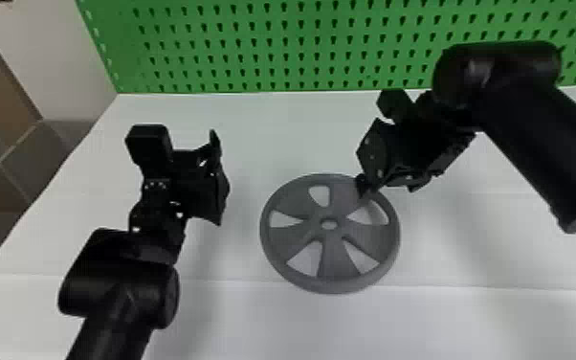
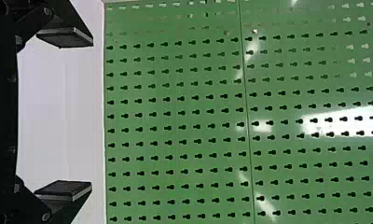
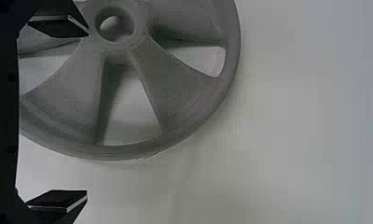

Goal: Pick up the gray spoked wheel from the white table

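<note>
At the gray spoked wheel (image 1: 334, 258): right gripper (image 3: 87, 113) wide open, empty | left of wheel: left gripper (image 2: 92, 114) open, empty | probably stiff, light; better grasp rim (image 3: 114, 153).

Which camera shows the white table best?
The head view: it takes in a broad stretch of the table, left edge included, around the wheel. The left wrist view has a strip beside the green pegboard; the right wrist view, a close patch beside the wheel.

A white table (image 1: 507, 320) carries a gray spoked wheel (image 1: 337, 258) lying on its side. The tabletop spreads all around the wheel, and a thin seam (image 1: 454, 287) runs by the wheel's near edge.
</note>
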### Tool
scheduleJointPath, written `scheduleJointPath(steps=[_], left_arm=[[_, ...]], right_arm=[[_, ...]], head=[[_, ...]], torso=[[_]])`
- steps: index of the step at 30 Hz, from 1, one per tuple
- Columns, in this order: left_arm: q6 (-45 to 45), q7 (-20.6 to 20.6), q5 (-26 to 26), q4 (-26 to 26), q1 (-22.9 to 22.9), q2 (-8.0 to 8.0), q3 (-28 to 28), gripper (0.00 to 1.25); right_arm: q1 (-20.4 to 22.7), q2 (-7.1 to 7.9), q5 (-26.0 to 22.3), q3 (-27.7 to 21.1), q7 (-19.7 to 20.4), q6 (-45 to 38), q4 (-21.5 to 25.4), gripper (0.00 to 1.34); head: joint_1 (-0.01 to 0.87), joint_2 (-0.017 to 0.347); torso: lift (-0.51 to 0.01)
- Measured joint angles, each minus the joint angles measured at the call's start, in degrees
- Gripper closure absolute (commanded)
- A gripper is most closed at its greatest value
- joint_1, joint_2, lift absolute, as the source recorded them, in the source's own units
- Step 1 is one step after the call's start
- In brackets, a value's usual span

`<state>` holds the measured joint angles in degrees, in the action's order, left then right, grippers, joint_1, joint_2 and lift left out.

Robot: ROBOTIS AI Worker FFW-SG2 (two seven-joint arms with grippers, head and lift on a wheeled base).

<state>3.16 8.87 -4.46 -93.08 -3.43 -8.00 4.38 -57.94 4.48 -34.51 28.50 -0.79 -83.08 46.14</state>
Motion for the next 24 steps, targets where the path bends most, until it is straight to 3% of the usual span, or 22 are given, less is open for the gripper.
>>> scheduleJointPath(steps=[10,24], left_arm=[[0.0,0.0,-0.18,0.0,0.02,0.0,-0.09,0.19],[0.0,0.0,-0.29,-0.03,0.27,0.0,-0.39,0.19]], right_arm=[[-0.03,-1.31,3.33,-0.38,-0.85,4.99,-0.73,0.08],[0.34,-2.01,7.34,1.04,-2.73,9.75,-1.49,0.08]], head=[[0.779,0.132],[0.779,0.132]], torso=[[-0.085],[-0.085]])
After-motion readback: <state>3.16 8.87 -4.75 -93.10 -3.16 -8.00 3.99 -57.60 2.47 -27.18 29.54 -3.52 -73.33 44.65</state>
